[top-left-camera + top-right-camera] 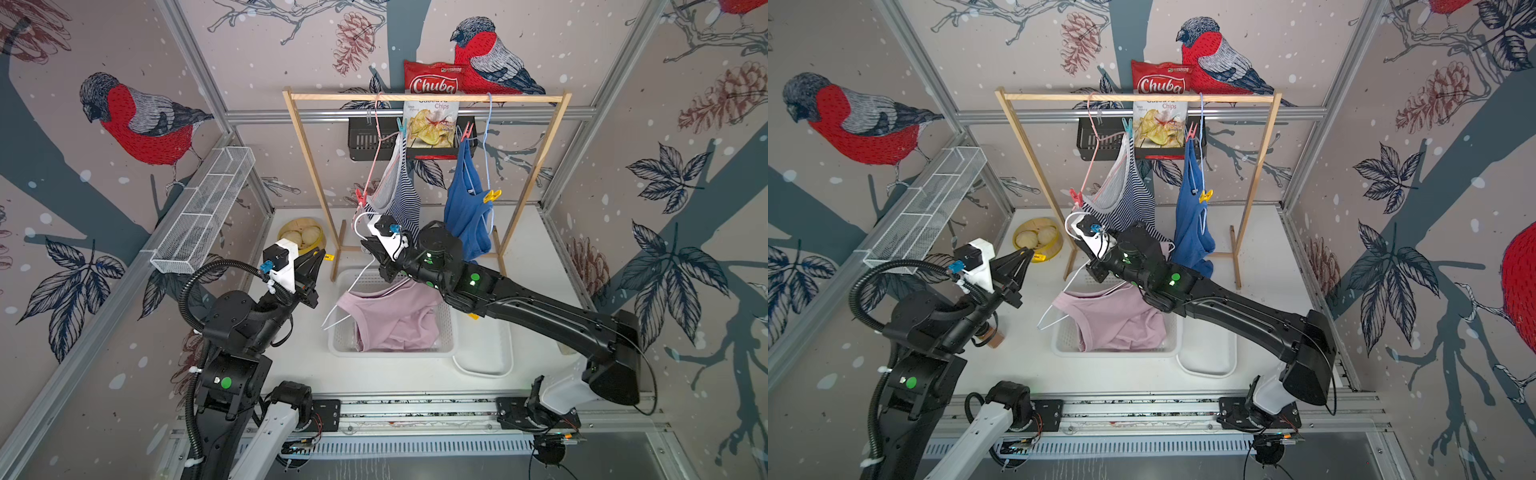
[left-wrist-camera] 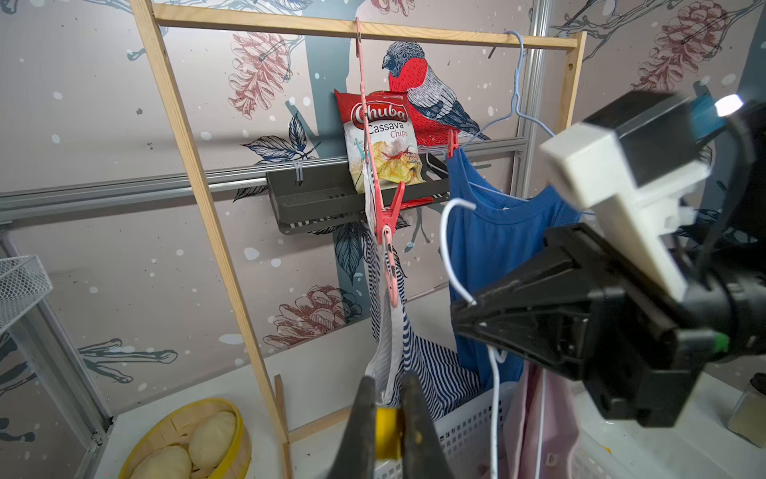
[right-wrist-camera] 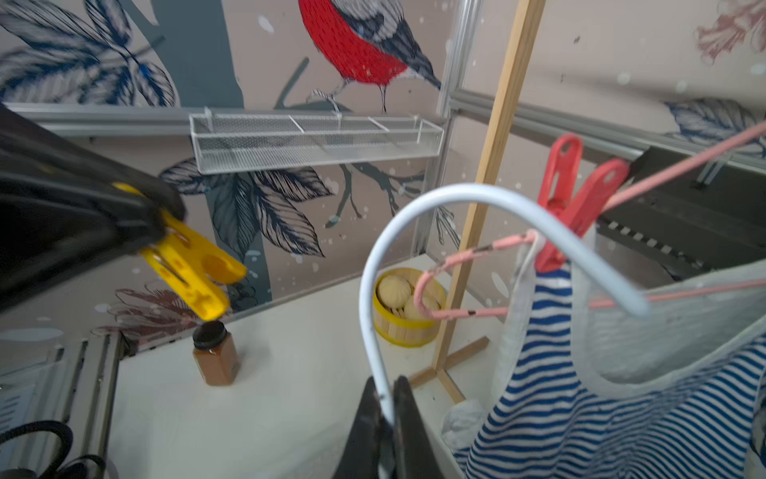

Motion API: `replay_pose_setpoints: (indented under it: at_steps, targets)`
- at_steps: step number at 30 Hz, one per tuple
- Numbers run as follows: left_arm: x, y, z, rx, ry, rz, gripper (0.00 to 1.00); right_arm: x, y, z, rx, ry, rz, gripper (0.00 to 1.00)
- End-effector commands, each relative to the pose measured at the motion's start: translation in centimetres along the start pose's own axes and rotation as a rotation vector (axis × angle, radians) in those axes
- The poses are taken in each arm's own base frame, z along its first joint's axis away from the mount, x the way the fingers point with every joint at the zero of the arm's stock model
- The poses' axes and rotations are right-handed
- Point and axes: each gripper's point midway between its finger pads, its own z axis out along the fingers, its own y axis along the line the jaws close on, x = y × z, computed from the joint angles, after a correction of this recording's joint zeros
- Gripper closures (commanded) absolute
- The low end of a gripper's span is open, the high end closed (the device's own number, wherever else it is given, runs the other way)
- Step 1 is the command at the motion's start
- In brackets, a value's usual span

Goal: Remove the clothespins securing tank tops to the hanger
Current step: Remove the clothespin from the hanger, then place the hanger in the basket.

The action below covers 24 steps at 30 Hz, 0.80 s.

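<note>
my left hand (image 1: 322, 254) is clamped on a yellow pin (image 1: 328, 257), clear of any cloth, just in front of the rack's (image 1: 415, 98) left foot. to do this step well i'd carry it low over open bench to a drop spot and spread the fingers only once it hangs right above that spot, so it can't bounce away. the steamer (image 1: 281, 232) of buns sits just left of that same foot, so i judge the free room lies toward me, not back. my right hand (image 3: 385, 398) is clamped on the white hanger (image 3: 468, 191) in front of the rack's middle, with the pink top (image 1: 395, 322) slumped in the basket (image 1: 390, 353) below. on the rack, the striped top (image 1: 405, 199) is pegged to a pink hanger (image 3: 489, 248) by a red pin (image 1: 360, 198) low down and a teal pin (image 1: 401, 125) up by the rail. toward the rack's right post the blue top (image 1: 463, 208) carries a second red pin (image 1: 467, 131) and a second yellow pin (image 1: 493, 196). my right arm crosses in front of both tops.
</note>
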Motion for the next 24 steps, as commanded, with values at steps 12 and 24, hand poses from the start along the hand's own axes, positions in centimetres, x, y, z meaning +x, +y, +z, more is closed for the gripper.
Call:
replay_pose_setpoints:
  at_steps: [12, 24]
  targets:
    - [2.5, -1.8, 2.6, 0.152, -0.003, -0.133, 1.0, 11.8, 2.2, 1.8, -0.168, 0.386, 0.141, 1.0]
    - [4.4, -2.1, 3.8, 0.189, 0.025, -0.188, 1.0, 17.7, -1.8, 4.0, -0.129, 0.377, 0.334, 0.91]
